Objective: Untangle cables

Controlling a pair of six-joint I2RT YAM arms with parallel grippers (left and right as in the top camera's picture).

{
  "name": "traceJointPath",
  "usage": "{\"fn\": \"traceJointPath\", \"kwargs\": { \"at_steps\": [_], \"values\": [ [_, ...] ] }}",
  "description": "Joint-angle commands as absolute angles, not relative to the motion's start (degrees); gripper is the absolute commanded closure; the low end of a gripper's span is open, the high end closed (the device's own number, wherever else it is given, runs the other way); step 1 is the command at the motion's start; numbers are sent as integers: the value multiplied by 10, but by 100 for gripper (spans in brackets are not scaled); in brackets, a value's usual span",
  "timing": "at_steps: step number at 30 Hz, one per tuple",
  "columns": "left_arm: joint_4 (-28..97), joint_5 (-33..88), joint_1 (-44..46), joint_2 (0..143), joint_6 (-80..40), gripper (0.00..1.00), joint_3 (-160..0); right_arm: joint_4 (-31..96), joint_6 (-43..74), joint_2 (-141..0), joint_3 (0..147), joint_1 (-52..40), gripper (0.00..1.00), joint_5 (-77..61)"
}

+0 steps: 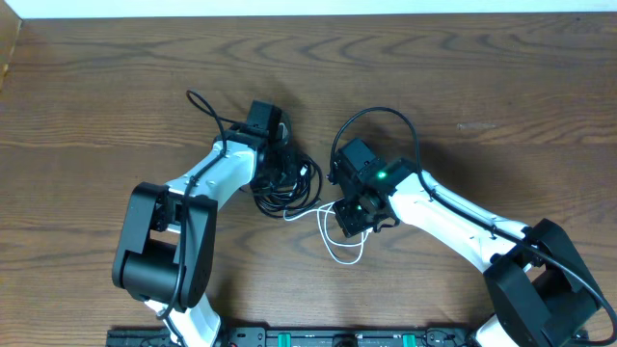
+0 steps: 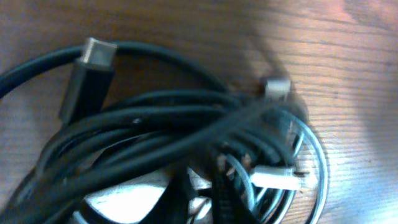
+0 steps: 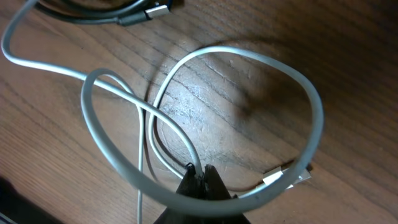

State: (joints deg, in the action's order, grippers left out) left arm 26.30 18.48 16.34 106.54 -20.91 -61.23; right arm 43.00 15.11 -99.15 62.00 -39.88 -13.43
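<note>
Right claw: clenched tip to tip (image 3: 200,179); a strand of the white cable (image 3: 249,59) runs straight into the pinch, so I judge it gripped there.
Left claw: closed (image 1: 278,152), set down on the upper edge of the black cables (image 1: 287,185). Its fingers show only as a blur, so I cannot tell whether a strand is caught.
Where the cables lie: the black ones are coiled in one bundle on the table (image 1: 482,77), at the left claw. The white one lies in loose loops just beside them, under the right claw, with one white strand bridging across to the bundle.
Step in hand: likely drawing the white cable clear while the left claw anchors the black bundle.
Doing it well: pull low and slowly, away from the bundle, and watch where the loops cross. If a loop cinches instead of opening, ease off and take a new grip nearer the free end. The left claw needs to hold firm so that the bundle does not drag along.
Right wrist alone shows: the white loops overlap near the tips, and a silver-tipped plug (image 3: 277,177) lies close beside them.
Left wrist alone shows: a white plug (image 2: 273,179) is lodged among the black coils, which is a likely snag, and a metal-tipped black plug (image 2: 93,53) lies on top.
Overhead alone shows: both arms together, and the white bridge between the two heaps.
</note>
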Motion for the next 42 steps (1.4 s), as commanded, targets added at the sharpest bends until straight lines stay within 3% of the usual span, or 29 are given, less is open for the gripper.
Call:
{"fn": "traceJointPath", "kwargs": {
  "at_steps": [1,25,34,42],
  "values": [
    [276,118,154,1087,-214,92,-613,431,158,-996,616,-401,99,-132],
    [339,77,-66,1087,-285,92,-612,524,117,-996,616,-393,99,-78],
    [340,86,-166,1087,-310,92,-600,583,151,-996,616,-329,99,-13],
    [328,150,-165,1087,-285,92,-599,564,119,-995,638,-266,99,-16]
  ]
}}
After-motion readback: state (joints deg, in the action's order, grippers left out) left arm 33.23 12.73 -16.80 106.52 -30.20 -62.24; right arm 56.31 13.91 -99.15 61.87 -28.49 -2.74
